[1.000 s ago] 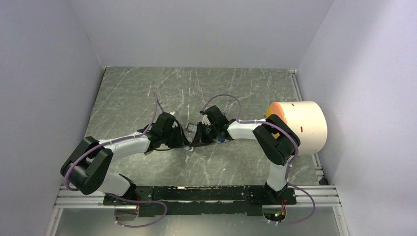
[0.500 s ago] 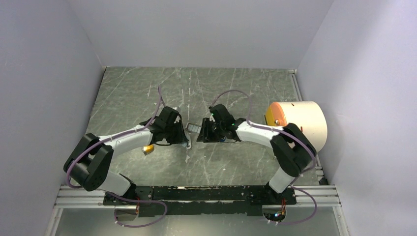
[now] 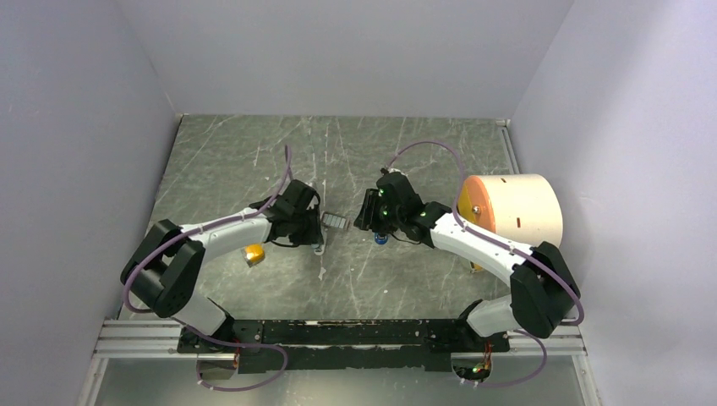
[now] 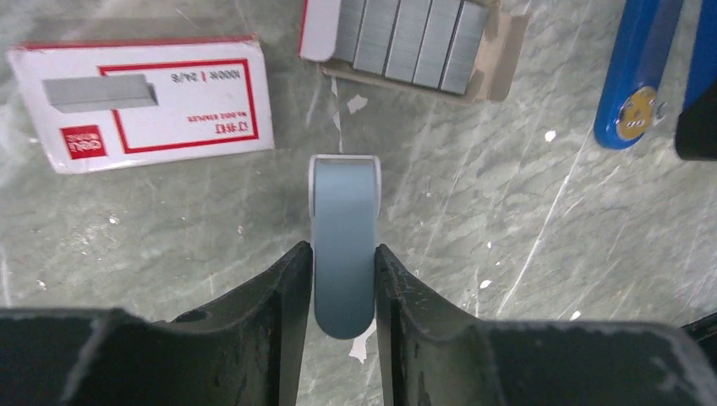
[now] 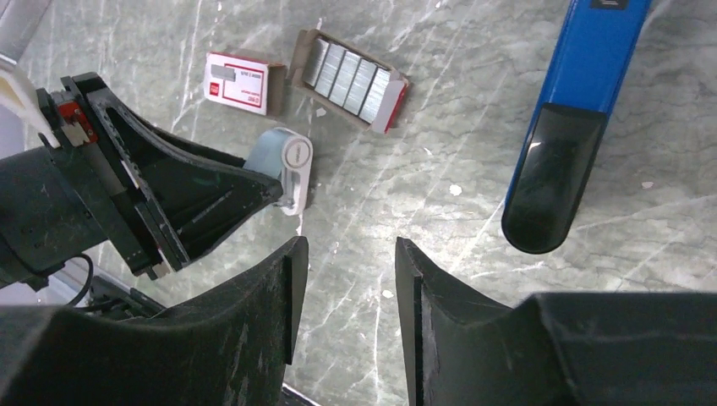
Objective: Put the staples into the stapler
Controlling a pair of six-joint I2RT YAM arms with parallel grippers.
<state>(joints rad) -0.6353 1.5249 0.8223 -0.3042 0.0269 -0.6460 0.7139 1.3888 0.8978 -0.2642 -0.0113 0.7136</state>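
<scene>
Open tray (image 4: 506, 44) of staples (image 4: 412, 41) laid just ahead of left gripper (image 4: 342, 254), clamped on grey-blue tool (image 4: 342, 194), right gripper (image 5: 348, 245) held apart over open tabletop (image 5: 448, 245) beside stapler (image 5: 592, 93)

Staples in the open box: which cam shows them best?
Right wrist: the staples sit fully in frame, strips side by side, each one distinct. Left wrist shows them larger but crops them at its top edge. Top external: they show only small, between the grippers.
</scene>
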